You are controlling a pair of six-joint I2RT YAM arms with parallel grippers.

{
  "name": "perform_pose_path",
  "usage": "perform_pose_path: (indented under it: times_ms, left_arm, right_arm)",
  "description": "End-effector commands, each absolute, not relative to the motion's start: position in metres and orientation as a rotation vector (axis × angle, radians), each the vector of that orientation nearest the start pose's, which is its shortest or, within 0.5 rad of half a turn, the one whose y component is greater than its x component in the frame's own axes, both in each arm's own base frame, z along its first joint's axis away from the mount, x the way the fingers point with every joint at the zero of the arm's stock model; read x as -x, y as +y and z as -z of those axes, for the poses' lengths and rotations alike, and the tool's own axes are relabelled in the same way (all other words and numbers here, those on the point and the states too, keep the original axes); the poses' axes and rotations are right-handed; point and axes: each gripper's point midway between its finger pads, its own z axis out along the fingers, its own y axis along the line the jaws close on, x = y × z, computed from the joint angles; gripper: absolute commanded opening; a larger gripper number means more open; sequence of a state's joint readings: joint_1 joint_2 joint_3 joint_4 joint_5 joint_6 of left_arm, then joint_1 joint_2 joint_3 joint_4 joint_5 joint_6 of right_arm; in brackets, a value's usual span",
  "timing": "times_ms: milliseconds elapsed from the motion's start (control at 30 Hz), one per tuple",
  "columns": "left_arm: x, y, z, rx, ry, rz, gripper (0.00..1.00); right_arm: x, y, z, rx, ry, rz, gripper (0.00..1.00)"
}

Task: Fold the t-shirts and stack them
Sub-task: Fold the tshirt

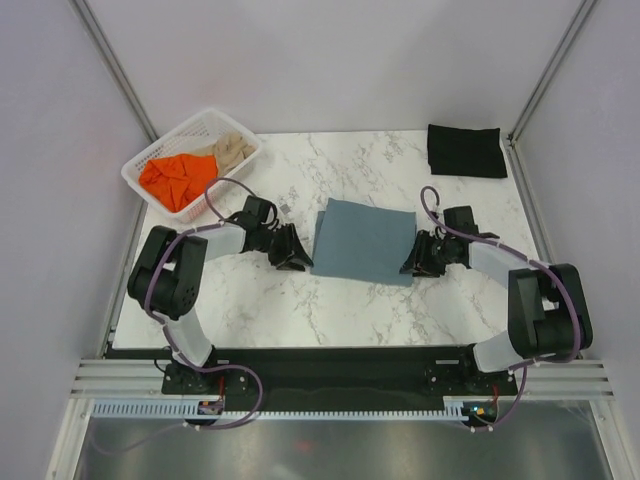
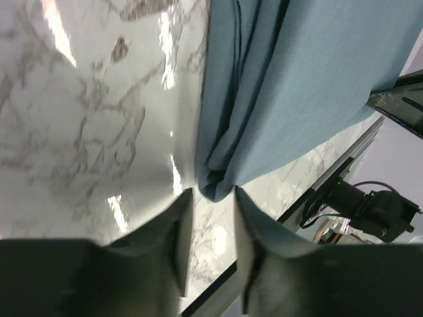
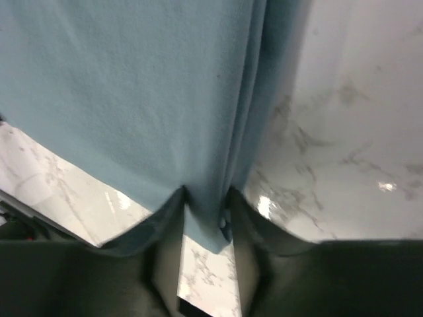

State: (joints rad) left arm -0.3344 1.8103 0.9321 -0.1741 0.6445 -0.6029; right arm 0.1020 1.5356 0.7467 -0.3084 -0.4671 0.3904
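The slate blue-grey t-shirt [image 1: 365, 240] lies folded into a rectangle in the middle of the table. My left gripper [image 1: 293, 258] sits at its near left corner. In the left wrist view the jaws [image 2: 211, 191] stand apart, and the shirt's bunched corner [image 2: 215, 178] is just ahead of the fingertips, not between them. My right gripper [image 1: 415, 262] is at the near right corner. Its jaws [image 3: 206, 191] stand apart with the shirt's corner [image 3: 208, 224] lying between the fingertips. A folded black t-shirt [image 1: 466, 150] lies at the back right.
A white lattice basket [image 1: 140, 165] at the back left holds a crumpled orange shirt [image 1: 178, 178] and a beige one [image 1: 232, 150]. Grey walls with metal posts close in the table at the sides and back. The black base rail runs along the near edge.
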Motion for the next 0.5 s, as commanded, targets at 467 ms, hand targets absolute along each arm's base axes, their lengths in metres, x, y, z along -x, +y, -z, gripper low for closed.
perform_pose_path:
  times_ms: [467]
  left_arm:
    - [-0.417,-0.261,-0.098,-0.248,2.426,1.058,0.53]
  right_arm:
    - [-0.330,0.094,-0.062,-0.194,2.623,-0.620,0.64]
